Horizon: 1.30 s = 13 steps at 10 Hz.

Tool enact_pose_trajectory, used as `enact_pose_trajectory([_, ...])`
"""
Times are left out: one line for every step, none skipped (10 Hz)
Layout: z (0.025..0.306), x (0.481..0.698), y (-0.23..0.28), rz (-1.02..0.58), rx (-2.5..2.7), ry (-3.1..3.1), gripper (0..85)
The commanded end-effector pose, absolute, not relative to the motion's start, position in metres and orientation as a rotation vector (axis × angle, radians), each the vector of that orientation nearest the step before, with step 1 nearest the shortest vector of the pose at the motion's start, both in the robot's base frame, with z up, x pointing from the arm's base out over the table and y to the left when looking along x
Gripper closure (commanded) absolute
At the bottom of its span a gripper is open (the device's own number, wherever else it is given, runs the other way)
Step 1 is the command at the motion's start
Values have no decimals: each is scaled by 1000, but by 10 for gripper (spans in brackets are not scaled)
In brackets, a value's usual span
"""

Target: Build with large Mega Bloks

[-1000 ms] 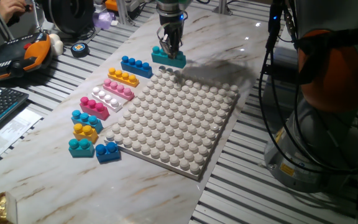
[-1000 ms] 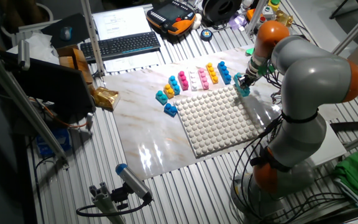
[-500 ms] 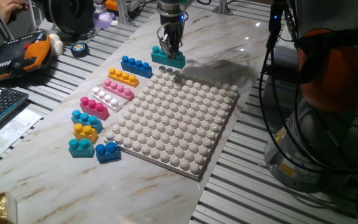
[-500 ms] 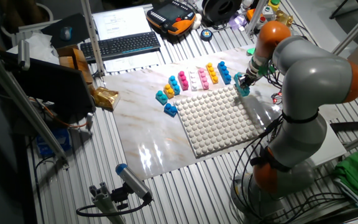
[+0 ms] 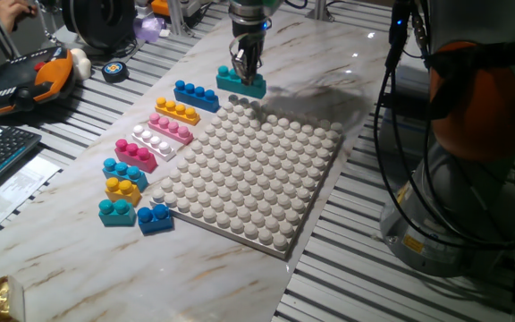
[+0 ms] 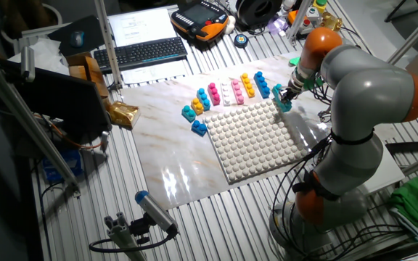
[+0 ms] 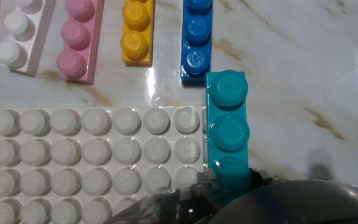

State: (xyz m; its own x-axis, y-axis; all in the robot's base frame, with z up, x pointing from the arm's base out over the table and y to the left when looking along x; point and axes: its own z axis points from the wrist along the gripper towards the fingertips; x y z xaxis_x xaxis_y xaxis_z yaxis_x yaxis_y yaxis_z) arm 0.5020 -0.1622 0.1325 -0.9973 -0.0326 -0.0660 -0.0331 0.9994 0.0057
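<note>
- One long teal plastic brick with a row of round studs [image 5: 241, 84] sat in the two-finger gripper [image 5: 246, 70] in one fixed view, the fingers clamped on it near one end. It hung just off the far corner of the big grey-white studded baseplate [image 5: 249, 170]. Because the grip looked off-centre, the free end might have tipped when pressed down.
- A row of other long bricks lay on the marble tabletop [image 5: 329, 54] beside the plate: a blue studded brick [image 5: 196, 96], an orange-yellow one [image 5: 177, 111], a pink one [image 5: 170, 127], a white one [image 5: 154, 140] and a magenta one [image 5: 135, 154]. The blue brick was well below the held one, so a sideways slip would not have knocked it.
- The other fixed view showed the grey and orange arm [image 6: 354, 80] bent over the plate's far edge, with the teal brick [image 6: 284, 101] at its tip. The jaws were too small there to judge.
- In the hand view the teal brick [image 7: 227, 130] ran alongside the baseplate's edge [image 7: 92, 149], over the marble rather than over the studs, its far end well above the height of the blue brick [image 7: 197, 43]. Lowered from there, it would probably have missed the studs or caught the rim and twisted in the grip.
</note>
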Motion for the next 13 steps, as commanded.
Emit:
enact_pose_trajectory([131, 499, -163, 15, -45, 3078, 840])
enact_pose_trajectory([127, 495, -165, 11, -45, 3078, 840])
enact_pose_trajectory([123, 490, -166, 4, -38, 3072, 840])
enact_pose_trajectory([119, 486, -166, 1, -36, 3072, 840])
enact_pose_trajectory([117, 486, -166, 11, -41, 3081, 840])
enact_pose_trajectory([115, 486, -166, 18, -52, 3084, 840])
enact_pose_trajectory([113, 486, -165, 20, -57, 3084, 840])
enact_pose_trajectory([111, 485, -165, 17, -64, 3082, 840])
enact_pose_trajectory([111, 485, -166, 17, -64, 3082, 840])
enact_pose_trajectory([110, 484, -166, 15, -64, 3082, 840])
enact_pose_trajectory([108, 483, -165, 15, -64, 3080, 840])
enact_pose_trajectory([106, 482, -165, 17, -62, 3077, 840])
enact_pose_trajectory([104, 481, -166, 17, -57, 3073, 840])
